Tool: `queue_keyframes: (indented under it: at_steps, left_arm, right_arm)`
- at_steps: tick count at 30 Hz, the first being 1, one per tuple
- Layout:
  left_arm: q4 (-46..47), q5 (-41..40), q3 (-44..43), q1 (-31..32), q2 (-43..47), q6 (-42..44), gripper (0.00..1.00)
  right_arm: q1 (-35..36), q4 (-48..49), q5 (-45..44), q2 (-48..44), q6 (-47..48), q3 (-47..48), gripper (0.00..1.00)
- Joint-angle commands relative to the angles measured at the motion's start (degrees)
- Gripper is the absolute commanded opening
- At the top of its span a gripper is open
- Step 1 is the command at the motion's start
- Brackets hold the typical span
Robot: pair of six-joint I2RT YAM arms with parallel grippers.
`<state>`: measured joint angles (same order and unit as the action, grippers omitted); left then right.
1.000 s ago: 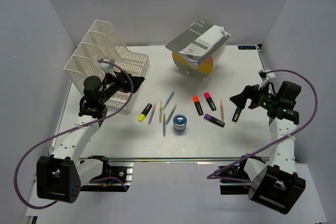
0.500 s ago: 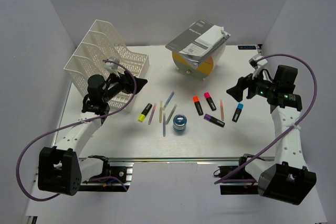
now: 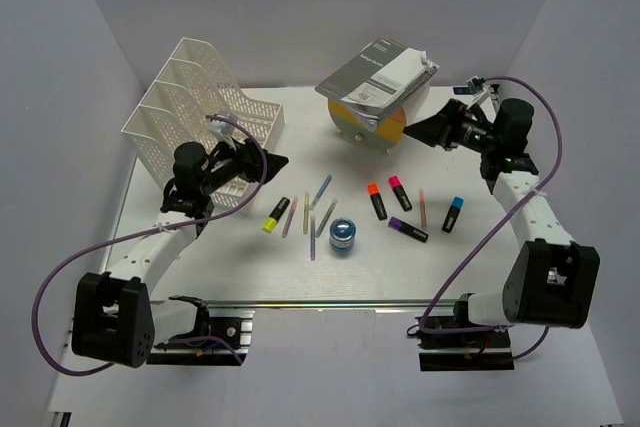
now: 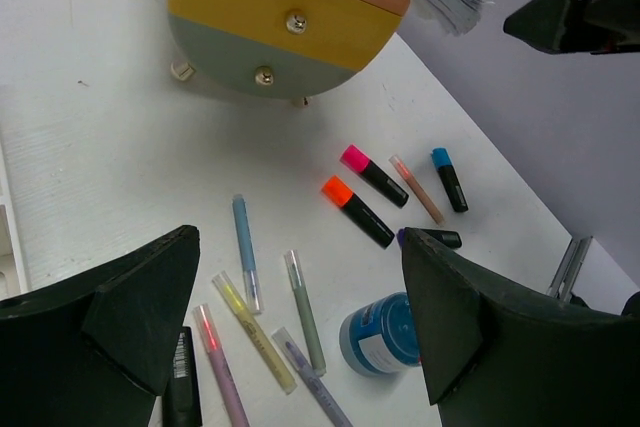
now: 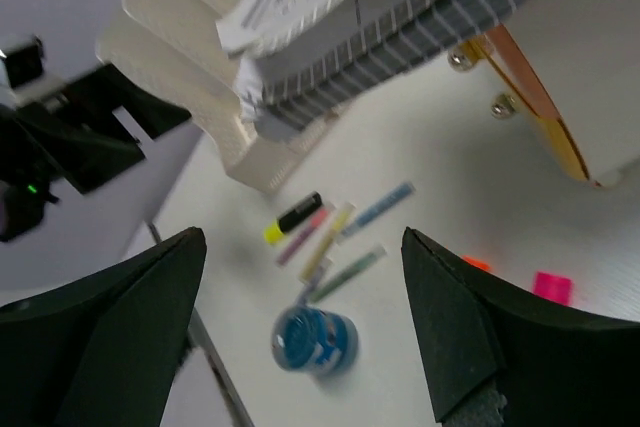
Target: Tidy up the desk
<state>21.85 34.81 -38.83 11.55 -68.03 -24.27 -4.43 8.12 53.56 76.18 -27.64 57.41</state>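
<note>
We see the left arm (image 3: 150, 245) bent low. Its left gripper (image 3: 268, 160) hangs over the desk (image 3: 220, 259) beside the white file rack (image 3: 185, 107), fingers spread wide and empty. Farther back, the right arm (image 3: 532, 209) stands tall. Its right gripper (image 3: 428, 131) hangs high by the round drawer unit (image 3: 372, 125), fingers spread too. The desk lies under both.

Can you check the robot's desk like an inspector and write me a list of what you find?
Surface: white desk, flat.
Job's things: five highlighters, several pens and a blue jar lie loose mid-desk.
Clutter: file rack back left; drawer unit at the back, notebooks stacked on top.
Grippers: left end effector open, empty, beside the rack; right end effector open, empty, by the drawer unit.
Cables: a purple cable loops from each arm.
Surroundings: grey walls on three sides.
</note>
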Motion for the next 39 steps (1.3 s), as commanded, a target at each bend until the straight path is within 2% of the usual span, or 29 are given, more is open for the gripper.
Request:
queue_keyframes:
  at_steps: [1,11,25,39]
  left_arm:
    - [0.22,1.05,-1.07,0.40,0.18,1.24,0.91]
    - [-1.54,1.14,-1.78,0.40,-1.14,2.74,0.91]
    - [-0.58,1.49,-1.25,0.40,-0.88,2.56,0.91]
    - [-0.22,1.23,-0.81,0.40,-0.88,2.83,0.91]
  right_arm:
    - [2.05,18.57,-1.97,3.69,-22.08,1.39,0.85]
    - [7.32,27.12,-9.87,8.19,-36.78,1.30,0.89]
    - [10.49,18.08,-17.35,11.71,-37.05,5.00,0.89]
    - [11.37,18.08,-20.42,18.64,-39.07,11.40,0.89]
